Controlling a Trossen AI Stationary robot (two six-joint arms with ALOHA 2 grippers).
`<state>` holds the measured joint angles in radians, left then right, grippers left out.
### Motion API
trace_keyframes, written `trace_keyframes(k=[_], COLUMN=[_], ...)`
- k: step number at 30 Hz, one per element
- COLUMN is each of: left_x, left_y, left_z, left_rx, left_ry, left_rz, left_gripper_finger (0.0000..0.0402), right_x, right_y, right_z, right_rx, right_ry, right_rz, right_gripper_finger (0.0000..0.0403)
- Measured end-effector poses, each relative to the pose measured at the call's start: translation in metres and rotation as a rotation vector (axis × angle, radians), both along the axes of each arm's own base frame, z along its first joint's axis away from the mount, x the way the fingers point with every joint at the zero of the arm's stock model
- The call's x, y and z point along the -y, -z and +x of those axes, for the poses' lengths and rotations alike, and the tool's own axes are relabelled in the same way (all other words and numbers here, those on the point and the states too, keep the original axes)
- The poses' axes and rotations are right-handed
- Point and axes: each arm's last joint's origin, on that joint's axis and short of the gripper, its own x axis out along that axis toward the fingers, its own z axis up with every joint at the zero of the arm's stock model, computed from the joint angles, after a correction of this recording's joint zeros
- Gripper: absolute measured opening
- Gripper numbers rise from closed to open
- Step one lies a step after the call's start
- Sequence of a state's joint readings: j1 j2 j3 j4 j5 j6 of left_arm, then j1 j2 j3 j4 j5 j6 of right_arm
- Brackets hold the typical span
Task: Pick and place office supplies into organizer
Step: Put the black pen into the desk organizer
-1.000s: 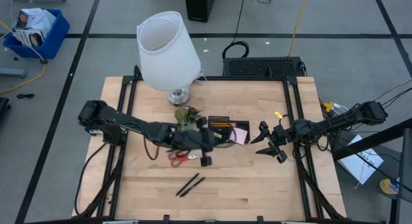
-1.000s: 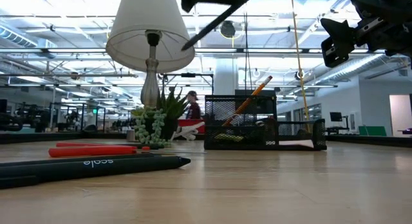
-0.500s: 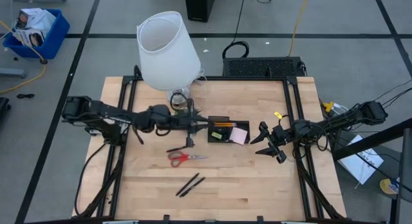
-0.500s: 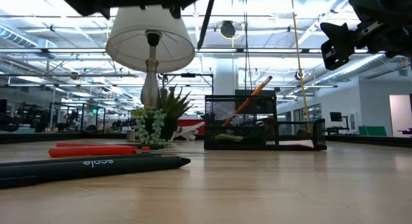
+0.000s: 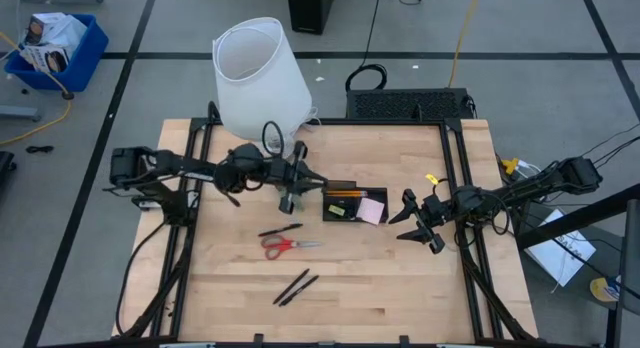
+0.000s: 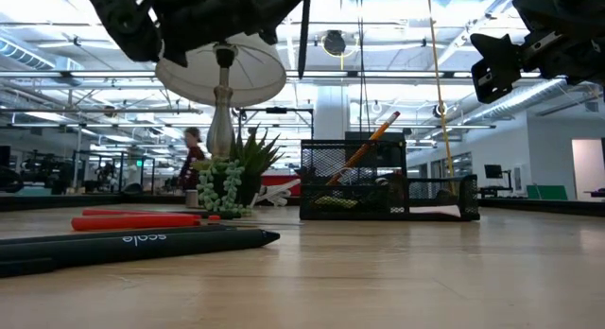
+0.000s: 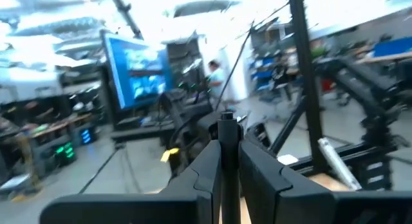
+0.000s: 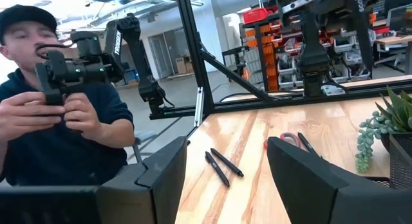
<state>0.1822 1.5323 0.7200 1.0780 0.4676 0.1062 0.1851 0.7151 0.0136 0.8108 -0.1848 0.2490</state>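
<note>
Since half a second ago the left gripper (image 5: 298,178) has lifted and swung back toward the lamp, and the dark pen (image 6: 303,31) it carries now hangs near vertical in the low view instead of slanting. Left jaws are pinched on that pen; in the left wrist view the pen (image 7: 226,161) stands up between the two fingers (image 7: 198,176). The organizer sits just past the jaws' tips, toward the right arm, not touching them.

Right gripper (image 5: 421,221) has not moved: it hangs above the table just beside the organizer's far end, jaws spread wide with nothing between them, as the right wrist view shows.

Inside the organizer: an orange pencil (image 6: 369,140) leaning up out of the mesh cup, a pink sticky-note pad (image 5: 373,209) at the end nearer the right jaws, and a yellow-green piece (image 5: 341,213).

Still on the table, on the near side of the left jaws: red-handled scissors (image 5: 284,245), one dark pen (image 5: 279,230) beside them, and two more dark pens (image 5: 296,286) farther off.

Lamp (image 5: 258,80) and small plant (image 6: 232,174) stand behind the left jaws. A person holding the end of a robot arm shows in the right wrist view beyond the table.
</note>
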Motion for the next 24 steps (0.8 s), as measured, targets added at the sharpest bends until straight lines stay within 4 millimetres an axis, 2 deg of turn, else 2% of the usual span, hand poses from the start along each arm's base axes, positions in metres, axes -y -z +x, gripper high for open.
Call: trace_keyframes(k=[7,13,24], left_x=[-0.019,-0.031,-0.047], left_y=[0.013,0.03,0.054], left_z=[0.003,0.012,0.047], left_rx=[0.029,0.034,-0.009], left_ry=[0.14,0.108,0.011], left_rz=[-0.027,-0.045,-0.163], left_gripper_finger=[0.0051,0.0051,0.0051], right_x=[0.0,0.0,0.0], right_y=[0.0,0.0,0.0], right_z=[0.0,0.0,0.0], right_rx=[0.0,0.0,0.0], right_ry=[0.0,0.0,0.0], right_rz=[0.0,0.0,0.0], right_gripper_finger=[0.0208,0.0212,0.021])
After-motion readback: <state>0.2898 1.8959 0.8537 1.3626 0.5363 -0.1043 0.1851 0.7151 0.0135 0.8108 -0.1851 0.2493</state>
